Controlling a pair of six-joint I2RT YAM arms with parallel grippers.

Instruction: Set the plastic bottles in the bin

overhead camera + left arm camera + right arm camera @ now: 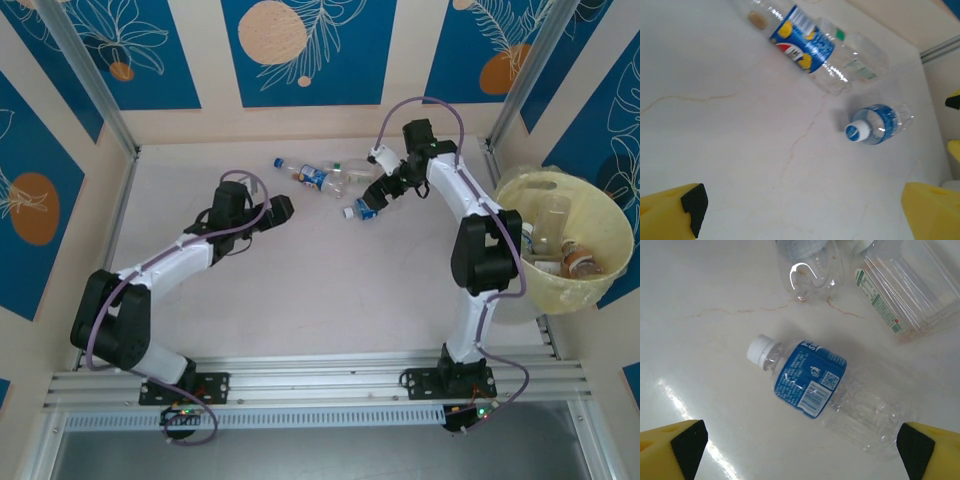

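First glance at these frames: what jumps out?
The large round pale-yellow bin at the far right of the top view, with a few bottles already inside. Under the open right gripper, a small clear plastic bottle with a blue label and white cap lies on its side.

Blue-labelled bottle (802, 42) cropped at top, bin (572, 291) contents — indistinct

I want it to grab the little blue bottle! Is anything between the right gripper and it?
Nothing visible. The open right gripper hangs over the blue-label bottle; the other bottles lie beyond it, apart.
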